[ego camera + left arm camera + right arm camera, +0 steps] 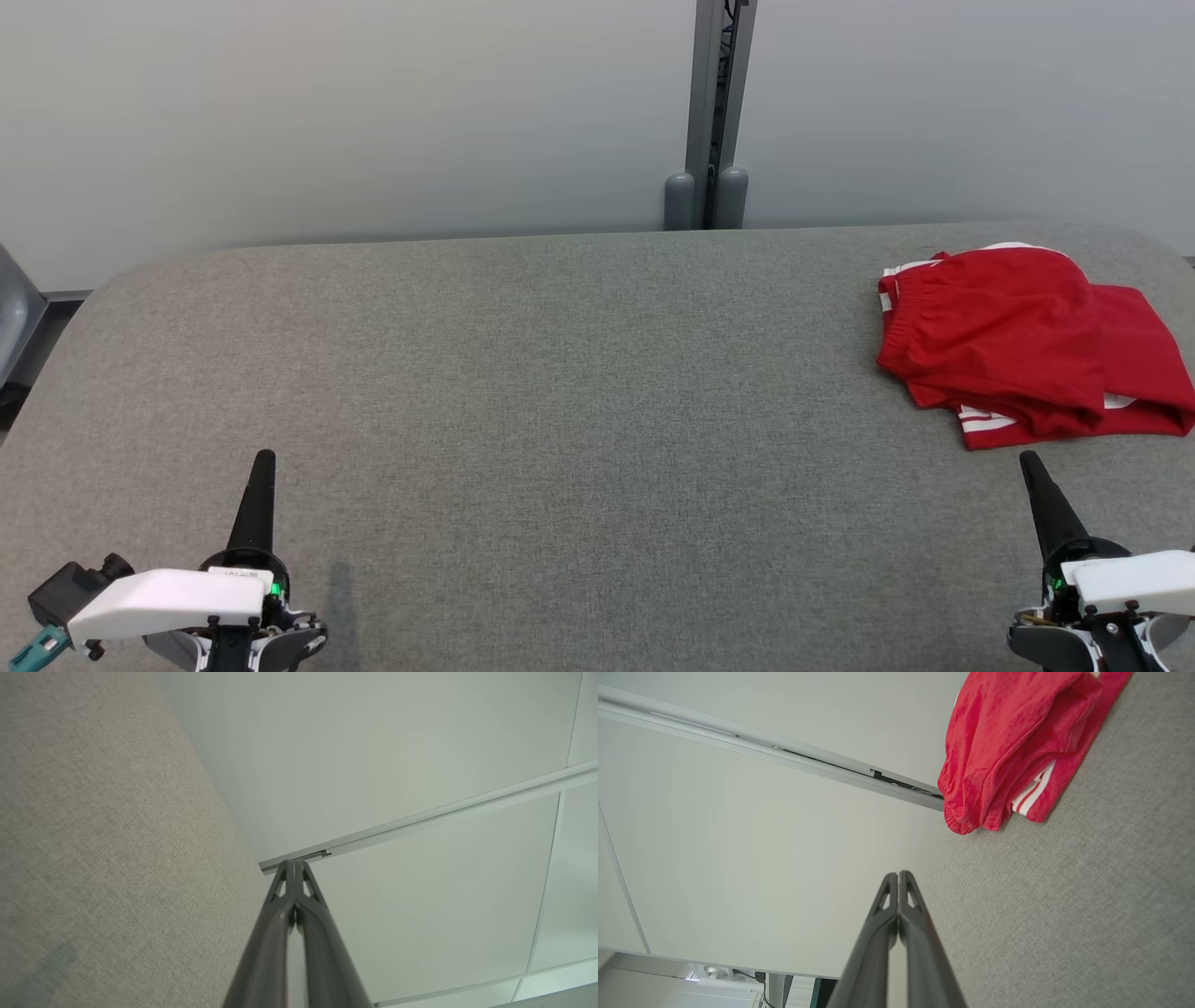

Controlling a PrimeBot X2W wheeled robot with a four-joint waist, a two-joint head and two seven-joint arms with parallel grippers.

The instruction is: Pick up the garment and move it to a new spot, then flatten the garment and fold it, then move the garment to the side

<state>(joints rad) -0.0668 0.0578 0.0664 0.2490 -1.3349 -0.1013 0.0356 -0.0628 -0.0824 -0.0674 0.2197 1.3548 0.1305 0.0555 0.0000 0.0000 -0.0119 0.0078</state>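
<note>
Garment (pixel 1018 345): red, folded, far right of worktop (pixel 560 373), likely final side spot.
Left pincer (pixel 265 462): closed, empty, well apart from garment.
Right pincer (pixel 1030 459): closed, empty, near garment, not touching, sparing the fold.

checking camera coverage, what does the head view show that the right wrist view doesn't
Head view adds: the left gripper, shut, at lower left over the table. Right wrist view adds: window blinds past the pale wall's edge. Shared: the red garment lying at the table's far right, the right gripper, shut and short of it, and that wall.
</note>
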